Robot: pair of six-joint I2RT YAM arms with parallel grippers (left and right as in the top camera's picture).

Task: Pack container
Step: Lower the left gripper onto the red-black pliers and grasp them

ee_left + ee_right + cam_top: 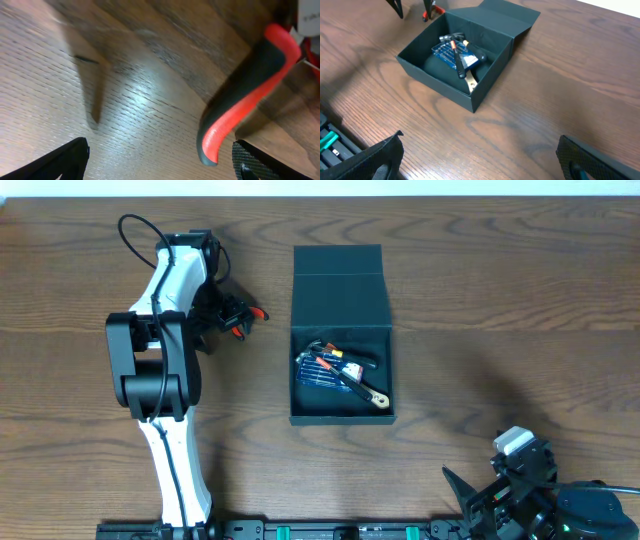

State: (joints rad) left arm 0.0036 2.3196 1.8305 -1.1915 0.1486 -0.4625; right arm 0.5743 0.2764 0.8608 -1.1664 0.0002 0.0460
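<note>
At the far left of the wooden counter (520,300) the white left arm (165,380) reaches away from its base, and its claw (160,161) hangs low over the wood with the fingers (65,160) spread wide and pinching nothing. A hand tool with a red-and-black handle (240,100) lies on the counter just beyond the fingertips, closer to the right-hand finger; the wrist view does not show whether it touches that finger. Further right, near the middle of the counter, sits the container (340,300) - a dark square box, its hinged lid folded back flat on the far side, well apart from both arms. Inside it lie a blue striped packet (447,50), a small hammer (451,36) and a dark tool with a pale brassy end (470,84), heaped together on the box floor. At the near right corner the right arm (530,480) is tucked close to its base, and its claw (480,160) is wide open - empty, facing the box from a distance.
</note>
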